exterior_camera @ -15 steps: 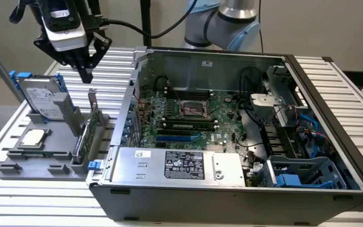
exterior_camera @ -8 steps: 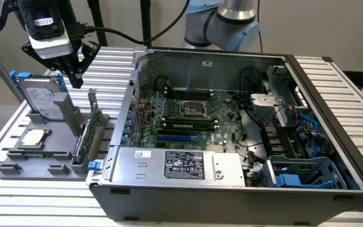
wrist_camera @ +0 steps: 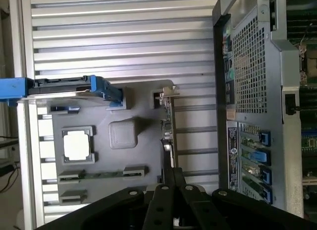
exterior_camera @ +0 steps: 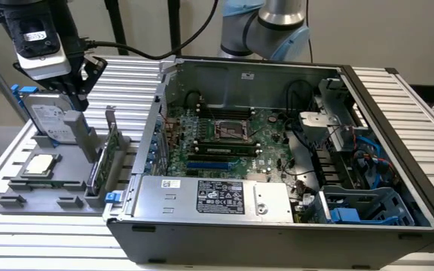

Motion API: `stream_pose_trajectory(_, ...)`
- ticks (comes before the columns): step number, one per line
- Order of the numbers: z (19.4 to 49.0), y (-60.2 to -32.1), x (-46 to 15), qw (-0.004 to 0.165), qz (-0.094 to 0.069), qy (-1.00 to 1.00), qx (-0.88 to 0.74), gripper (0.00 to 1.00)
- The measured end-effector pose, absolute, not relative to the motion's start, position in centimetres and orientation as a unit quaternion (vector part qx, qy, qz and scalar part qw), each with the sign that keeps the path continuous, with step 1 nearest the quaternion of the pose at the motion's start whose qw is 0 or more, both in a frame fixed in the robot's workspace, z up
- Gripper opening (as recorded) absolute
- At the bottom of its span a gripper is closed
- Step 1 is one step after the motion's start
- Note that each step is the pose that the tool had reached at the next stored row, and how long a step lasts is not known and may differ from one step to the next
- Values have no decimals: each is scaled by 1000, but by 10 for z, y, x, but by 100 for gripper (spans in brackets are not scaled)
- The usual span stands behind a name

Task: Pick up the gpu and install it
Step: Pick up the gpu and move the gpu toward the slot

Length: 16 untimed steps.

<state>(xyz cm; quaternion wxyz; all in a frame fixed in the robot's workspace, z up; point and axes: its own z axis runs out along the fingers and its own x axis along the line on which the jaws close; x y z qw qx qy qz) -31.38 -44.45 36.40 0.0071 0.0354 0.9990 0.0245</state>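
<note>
The gpu (exterior_camera: 105,155) stands on edge in a slot of the grey holder (exterior_camera: 21,195), its silver bracket pointing up, just outside the open computer case (exterior_camera: 277,226). In the wrist view the gpu (wrist_camera: 168,123) shows edge-on as a thin card with its bracket at the far end. My gripper (exterior_camera: 79,93) hangs high over the holder, above the gpu, touching nothing. Its fingertips (wrist_camera: 173,174) are pressed together with nothing between them.
The holder also carries a silver hard drive (exterior_camera: 47,116) in a blue frame, a CPU (exterior_camera: 40,164) and a memory stick (exterior_camera: 51,184). Inside the case lies the motherboard (exterior_camera: 232,135) with a blue slot (exterior_camera: 213,166). Ribbed aluminium table (wrist_camera: 124,36) surrounds everything.
</note>
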Motion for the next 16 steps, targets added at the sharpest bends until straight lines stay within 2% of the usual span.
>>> stream_pose_trajectory(15,364,-445,-314,7,24,999,35,0)
stream_pose_trajectory(16,364,-445,-314,7,24,999,35,100)
